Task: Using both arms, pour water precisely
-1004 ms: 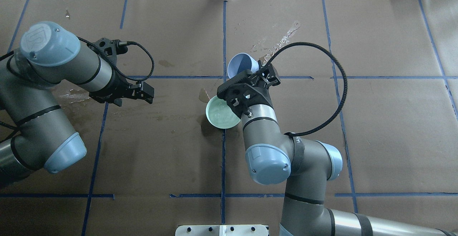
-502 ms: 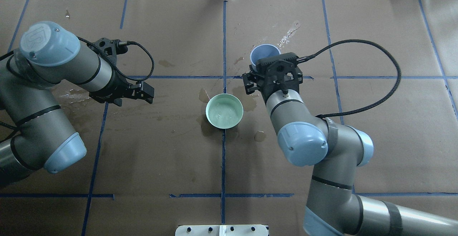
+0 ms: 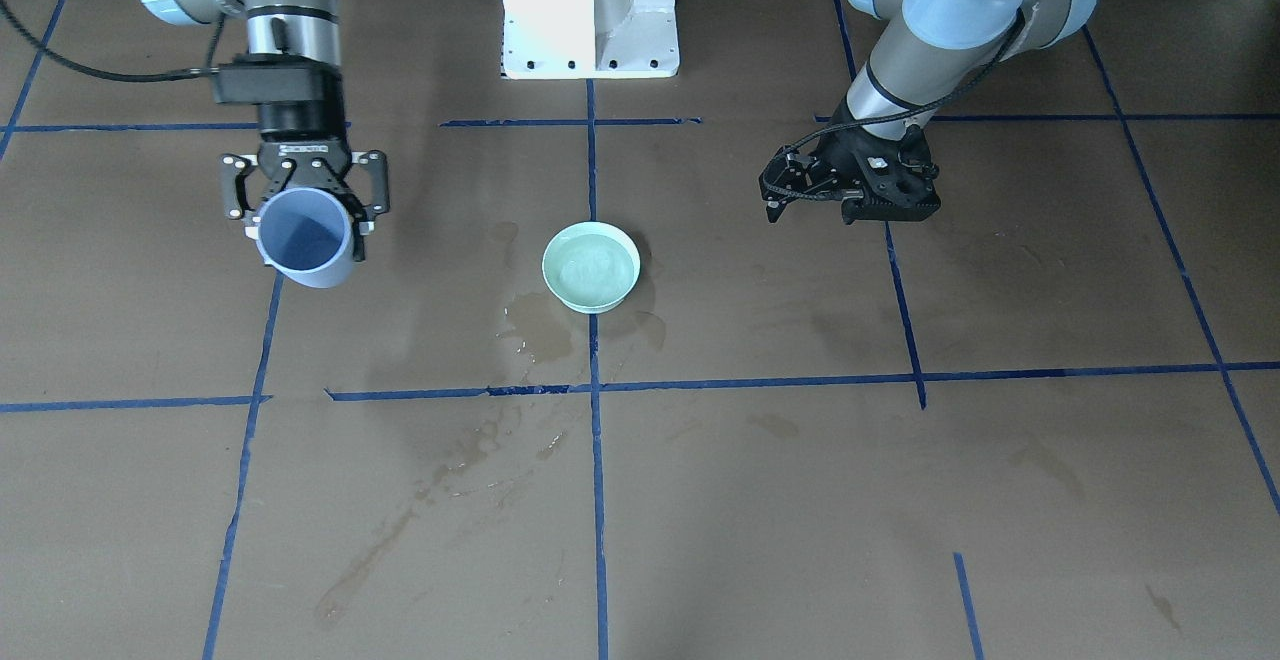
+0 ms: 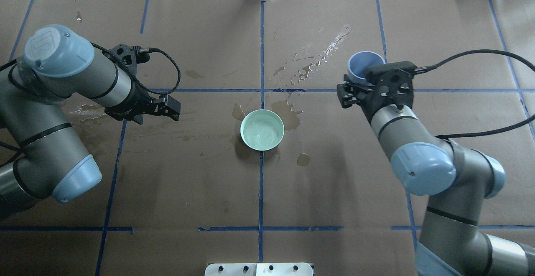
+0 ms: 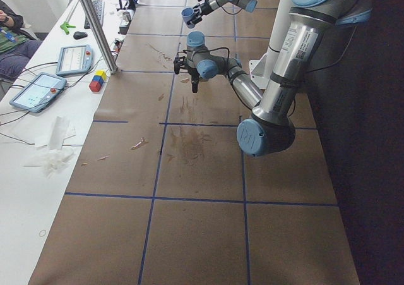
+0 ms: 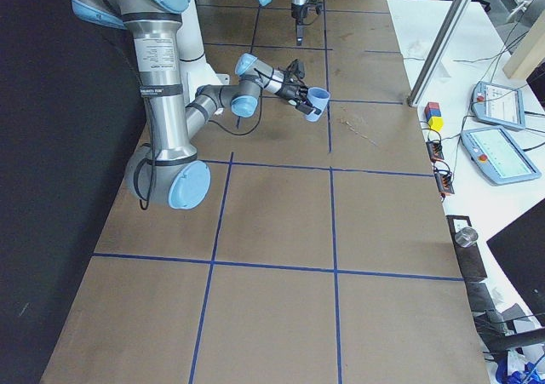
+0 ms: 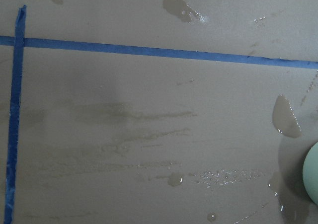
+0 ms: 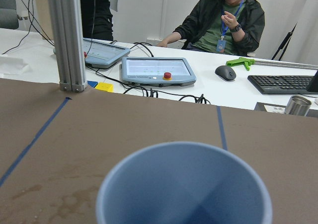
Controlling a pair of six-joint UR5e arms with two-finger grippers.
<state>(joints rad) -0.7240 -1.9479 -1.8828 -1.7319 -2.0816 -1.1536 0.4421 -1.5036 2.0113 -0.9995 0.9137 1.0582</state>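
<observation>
Blue cup [image 8: 184, 184], mouth upward, immediately ahead of the end effector. Farther ahead: brown table covering [image 8: 124, 119] with blue tape lines [image 8: 221, 128]; beyond its edge, an aluminium post [image 8: 67, 35] ahead-left and a seated person [image 8: 223, 20] ahead-right.

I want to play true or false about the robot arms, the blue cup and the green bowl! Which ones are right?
1. The right gripper holds the light blue plastic cup. True.
2. The pale green round bowl is empty. False: clear water sits in it.
3. The left gripper holds a cup too. False: it holds nothing.
4. There are wet patches on the brown paper table cover near the bowl. True.
</observation>
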